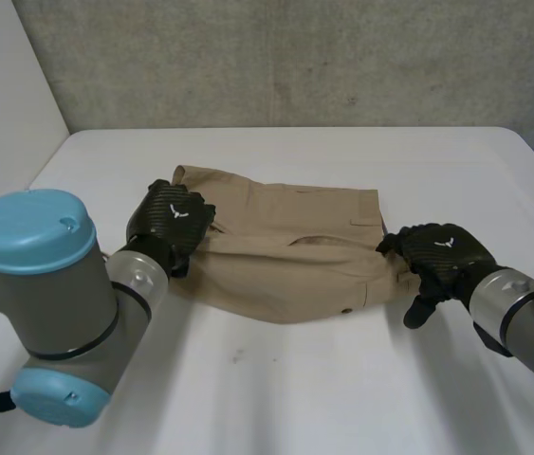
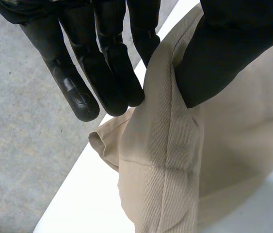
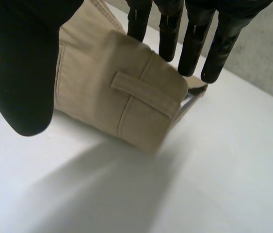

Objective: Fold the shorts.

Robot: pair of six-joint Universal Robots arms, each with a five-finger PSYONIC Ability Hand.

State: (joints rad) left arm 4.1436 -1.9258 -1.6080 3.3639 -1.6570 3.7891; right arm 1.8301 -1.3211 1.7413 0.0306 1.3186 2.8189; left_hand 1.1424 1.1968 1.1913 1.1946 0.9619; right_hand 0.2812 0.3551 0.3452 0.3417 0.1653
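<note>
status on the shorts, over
Left robot hand pinching shorts at one end, right robot hand at the waistband end. Shorts lying on table. Nothing in the way.

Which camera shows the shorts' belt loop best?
The right wrist view: the belt loop shows large and clear on the end the right robot hand holds. The head view shows the whole shorts, the loop too small to tell. The left wrist view shows the opposite end, pinched by the left robot hand.

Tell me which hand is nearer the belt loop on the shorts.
Right. The right hand pinches the shorts right beside the belt loop; the left hand grips the opposite end.
</note>
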